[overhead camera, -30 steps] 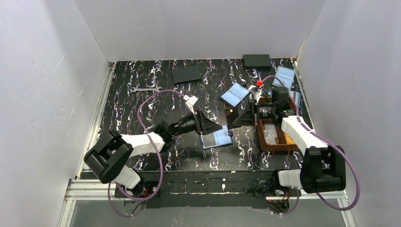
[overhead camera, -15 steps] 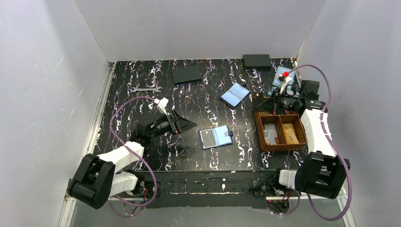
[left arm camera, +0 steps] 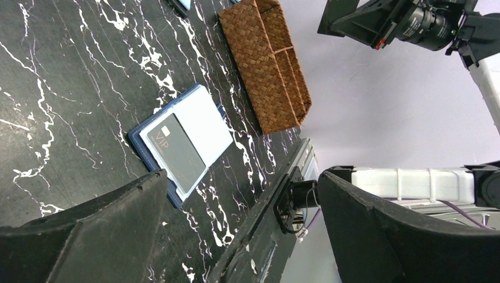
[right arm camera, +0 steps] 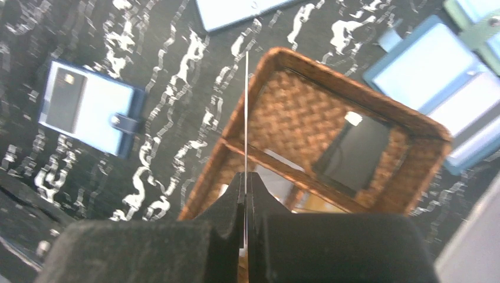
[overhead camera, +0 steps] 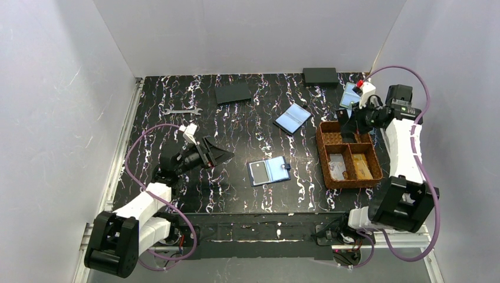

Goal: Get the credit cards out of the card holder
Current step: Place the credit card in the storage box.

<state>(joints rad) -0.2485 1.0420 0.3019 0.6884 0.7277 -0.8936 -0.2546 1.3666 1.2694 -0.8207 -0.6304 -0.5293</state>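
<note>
**A:** Card holder (overhead camera: 276, 170) first: where does it lie?

**B:** Flat and open on the bench (overhead camera: 247, 130), near the middle of the overhead view. It is left of the woven tray (left arm camera: 265, 65) and apart from it. A dark card (left arm camera: 176, 152) marked VIP sits in one of its pale pockets.

**A:** And the left end effector (overhead camera: 223, 154)?

**B:** Fingers spread wide with nothing between them. It is left of the card holder and clear of it.

**A:** The right end effector (right arm camera: 245, 177)?

**B:** Clamped on a thin card (right arm camera: 246, 118). Its wrist camera sees the card edge-on, so I cannot tell the colour. It hangs over the tray's upper compartment in the overhead view. A dark rectangle (right arm camera: 357, 152) shows on that compartment's floor, and I cannot tell whether it is a card or a shadow.
</note>
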